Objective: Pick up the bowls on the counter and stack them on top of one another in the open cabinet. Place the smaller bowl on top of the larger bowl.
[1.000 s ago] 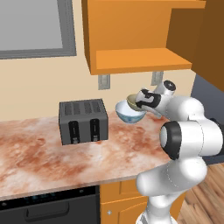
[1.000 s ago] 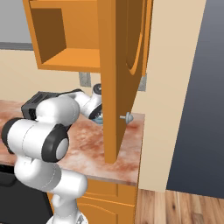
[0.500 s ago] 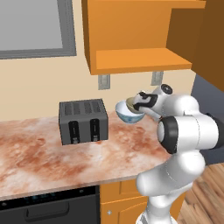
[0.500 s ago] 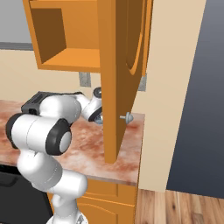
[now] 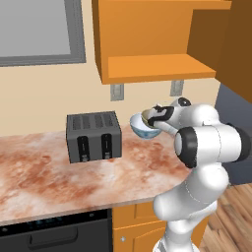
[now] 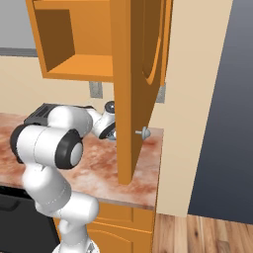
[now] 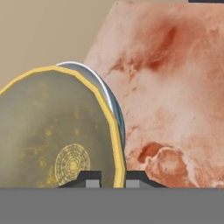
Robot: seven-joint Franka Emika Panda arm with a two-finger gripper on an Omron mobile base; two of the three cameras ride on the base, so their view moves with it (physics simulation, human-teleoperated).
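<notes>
The small olive bowl is being lowered into the blue-and-white one (image 5: 144,129) on the counter (image 5: 59,172), gripper (image 7: 107,178) clamped on the small bowl's rim, cabinet (image 5: 157,66) shelf next.

The smaller bowl (image 7: 57,131) is being lowered into the larger bowl (image 5: 143,129), and only the smaller bowl's rim is pinched between the closed fingers of the gripper (image 7: 108,178). The larger bowl rests on the counter (image 5: 49,172), to the right of the toaster (image 5: 93,136) that stands on the counter near the back wall. The cabinet (image 5: 157,42) is mounted on the wall above, with its shelf higher than the bowls. The cabinet door (image 6: 136,89) is swung out toward the room, at the right of the arm. An oven (image 5: 54,234) is set beneath the counter at the left.
</notes>
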